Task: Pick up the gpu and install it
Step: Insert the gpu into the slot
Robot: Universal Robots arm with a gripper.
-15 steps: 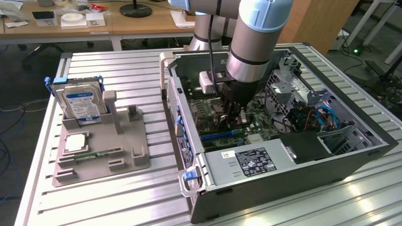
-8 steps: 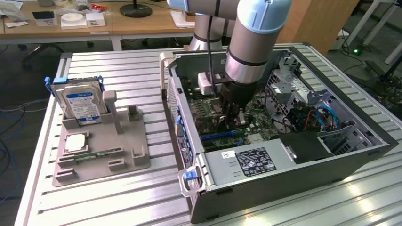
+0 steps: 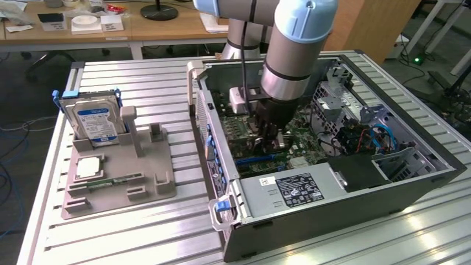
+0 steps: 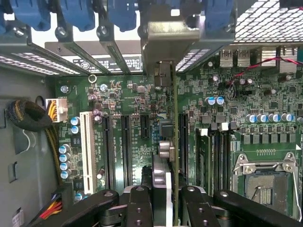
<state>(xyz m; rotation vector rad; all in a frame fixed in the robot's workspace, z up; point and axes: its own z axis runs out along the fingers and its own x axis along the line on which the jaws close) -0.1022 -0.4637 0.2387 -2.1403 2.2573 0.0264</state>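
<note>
The grey-and-pale-blue robot arm reaches down into the open black desktop computer case [image 3: 412,182], which lies on its side on the ribbed aluminium table [image 3: 147,232]. Its black two-fingered gripper [image 3: 271,141] hangs low over the green motherboard [image 4: 128,109], near the middle of the case.

In the wrist view, the gripper [image 4: 166,203] has its jaws drawn narrow on the thin dark circuit card with the silvery metal end bracket, the gpu [image 4: 174,142]. The card stands on edge between the fingers, running away from the camera, with its bracket [image 4: 169,35] up against the row of rear expansion openings with blue latches [image 4: 75,12]. It sits in line with the black expansion slots [image 4: 125,146], just beside the one on the side of the memory slots; whether its edge connector is already pressed home cannot be told.

On the exterior view's left, well apart from the case, a grey moulded parts holder [image 3: 118,182] carries the silver hard drive with a blue-white label [image 3: 94,122] and a narrow green memory stick [image 3: 114,181].

The card looks light and stiff but fragile: a thin board with small soldered parts and an exposed connector edge. The grip across its flat faces near the upper edge seems sensible, since it keeps pressure off the contacts. It would probably tolerate a straight push better than any twist or sideways bending.
</note>
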